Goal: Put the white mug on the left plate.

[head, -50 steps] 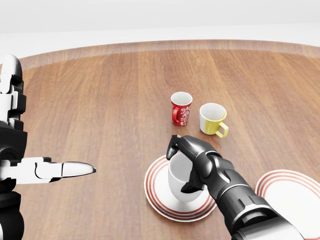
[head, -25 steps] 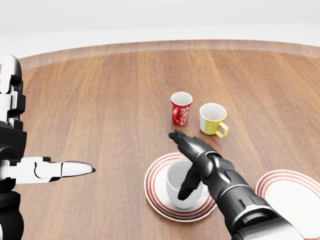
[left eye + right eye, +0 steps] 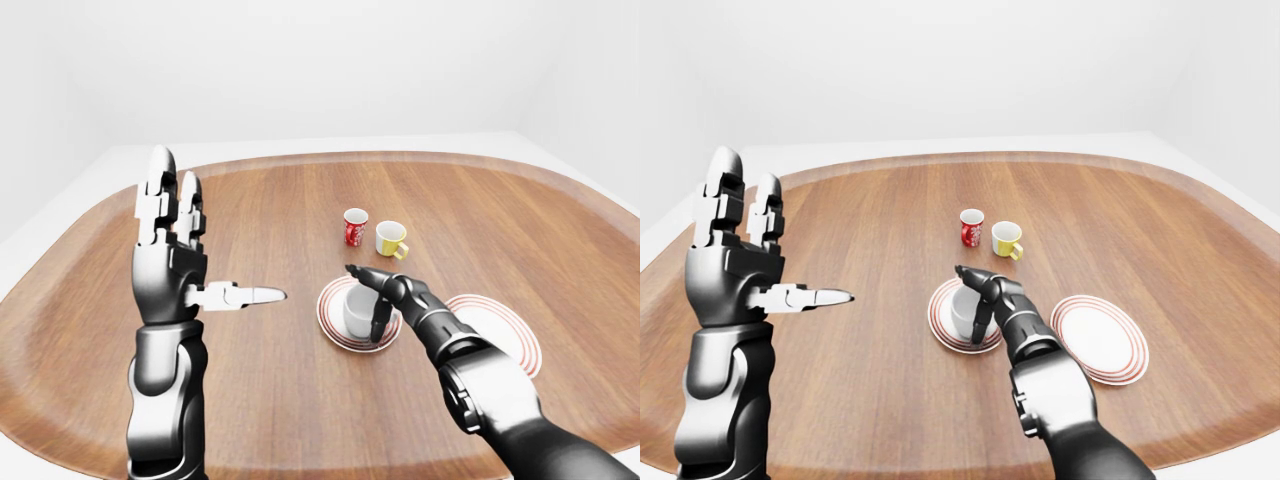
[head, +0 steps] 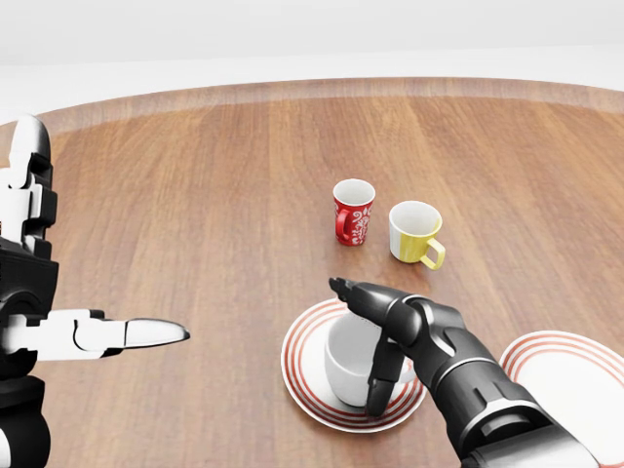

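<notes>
The white mug (image 4: 353, 363) is seated upright on the left plate (image 4: 304, 375). The right hand (image 4: 382, 327) is held beside it, fingers spread. The left hand (image 3: 172, 262) is raised apart, fingers extended.

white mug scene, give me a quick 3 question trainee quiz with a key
1. True or false: the white mug stands on the left plate.
2. The right hand is: A) shut on the mug, B) open beside it, C) out of view.
3. Which mug stands nearest the yellow mug?

Key:
1. True.
2. B.
3. The red mug.
</notes>
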### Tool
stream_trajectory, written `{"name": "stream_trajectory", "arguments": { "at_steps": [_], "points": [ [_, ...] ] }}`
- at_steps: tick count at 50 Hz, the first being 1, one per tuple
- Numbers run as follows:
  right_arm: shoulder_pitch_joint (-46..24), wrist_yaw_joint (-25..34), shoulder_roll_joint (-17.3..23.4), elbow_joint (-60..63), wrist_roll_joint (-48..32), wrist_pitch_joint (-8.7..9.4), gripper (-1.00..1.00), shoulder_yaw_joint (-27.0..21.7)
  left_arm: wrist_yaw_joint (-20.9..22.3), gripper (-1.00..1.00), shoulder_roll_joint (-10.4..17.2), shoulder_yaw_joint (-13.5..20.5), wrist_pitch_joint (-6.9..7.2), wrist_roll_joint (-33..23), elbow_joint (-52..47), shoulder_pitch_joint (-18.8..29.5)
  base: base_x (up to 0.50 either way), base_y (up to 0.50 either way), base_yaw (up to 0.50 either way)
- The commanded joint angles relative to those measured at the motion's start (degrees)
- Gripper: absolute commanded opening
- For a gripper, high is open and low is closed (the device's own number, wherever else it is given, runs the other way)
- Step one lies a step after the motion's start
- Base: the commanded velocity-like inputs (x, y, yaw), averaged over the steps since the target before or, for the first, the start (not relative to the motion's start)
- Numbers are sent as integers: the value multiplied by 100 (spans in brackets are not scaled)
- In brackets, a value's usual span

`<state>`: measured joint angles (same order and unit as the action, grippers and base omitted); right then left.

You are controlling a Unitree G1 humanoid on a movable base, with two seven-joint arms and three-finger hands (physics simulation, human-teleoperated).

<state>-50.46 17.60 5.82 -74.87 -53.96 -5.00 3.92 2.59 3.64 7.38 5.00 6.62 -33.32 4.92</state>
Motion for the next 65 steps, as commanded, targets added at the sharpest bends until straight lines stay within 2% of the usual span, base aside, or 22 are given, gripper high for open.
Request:
{"name": "stream_trajectory", "arguments": {
  "at_steps": [1, 10, 21, 23, 24, 27, 28, 29, 30, 31, 32, 34, 38, 40, 45, 51, 57, 61, 65],
  "points": [
    [-353, 283, 80, 200, 171, 0, 100, 18, 46, 100, -29, -51, 0, -24, -42, -60, 0, 0, 0],
    [-391, 250, 116, 366, 93, 0, 100, 107, 50, 100, -32, -45, 0, -27, -38, -50, 0, 0, 0],
    [-361, 607, 103, 909, 328, 0, 100, -4, 41, 100, -24, -29, 0, -13, -65, -16, 0, 0, 0],
    [-294, 783, 53, 1114, 558, 0, 100, -90, 39, 100, -22, -30, 0, -12, -71, -13, 0, 0, 0],
    [-230, 1067, -58, 1316, 954, 0, 100, -283, 37, 100, -19, -22, 0, -8, -73, -5, 0, 0, 0],
    [-72, 1217, -148, 1600, 1675, 0, 100, -404, 34, 100, -10, -10, 0, -1, -84, 7, 0, 0, 0],
    [37, 1480, -226, 1945, 2084, 0, 100, -506, 33, 100, -10, -11, 0, -4, -78, 3, 0, 0, 0],
    [161, 1676, -273, 2336, 2378, 299, 100, -518, 32, 100, -10, -13, 0, -3, -77, 6, 0, 0, 0],
    [242, 1777, -296, 2617, 2636, 477, 100, -504, 32, 100, -11, -17, 0, -6, -74, 7, 0, 0, 0],
    [316, 1967, -359, 2961, 3008, 812, 100, -550, 30, 100, -12, -23, 0, -9, -73, 8, 0, 0, 0],
    [373, 2120, -402, 3338, 3369, 1000, 100, -589, 32, 100, -14, -31, 0, -11, -83, 4, 0, 0, 0],
    [438, 2221, -395, 3770, 3907, 1000, 100, -574, 33, 100, -14, -25, 0, -7, -89, 4, 0, 0, 0],
    [257, 1954, -349, 4310, 5637, 1000, 100, -1018, 34, 100, -14, -24, 0, -8, -67, 0, 0, 0, 0],
    [221, 1679, -238, 4410, 6212, 1000, 100, -1012, 34, 100, -12, -26, 0, -9, -73, 4, 0, 0, 0],
    [418, 1456, -114, 4381, 6550, 1000, 100, -756, 33, 100, -10, -17, 0, -8, -90, 8, 0, 0, 0],
    [812, 1392, -104, 4669, 6434, 1000, 100, -590, 35, 100, -5, -1, 0, -5, -77, 1, 0, 0, 0],
    [1131, 1148, -101, 4665, 6561, 1000, 100, -723, 37, 100, 0, 7, 0, -3, -85, -1, 0, 0, 0],
    [1279, 854, -83, 5054, 6982, 1000, 100, -888, 39, 100, -2, 4, 0, -12, -99, -5, 0, 0, 0],
    [1599, 186, -159, 5623, 7559, 1000, 100, -1050, 43, 100, -16, -27, 0, -36, -94, -28, 0, 0, 0]
  ]
}}
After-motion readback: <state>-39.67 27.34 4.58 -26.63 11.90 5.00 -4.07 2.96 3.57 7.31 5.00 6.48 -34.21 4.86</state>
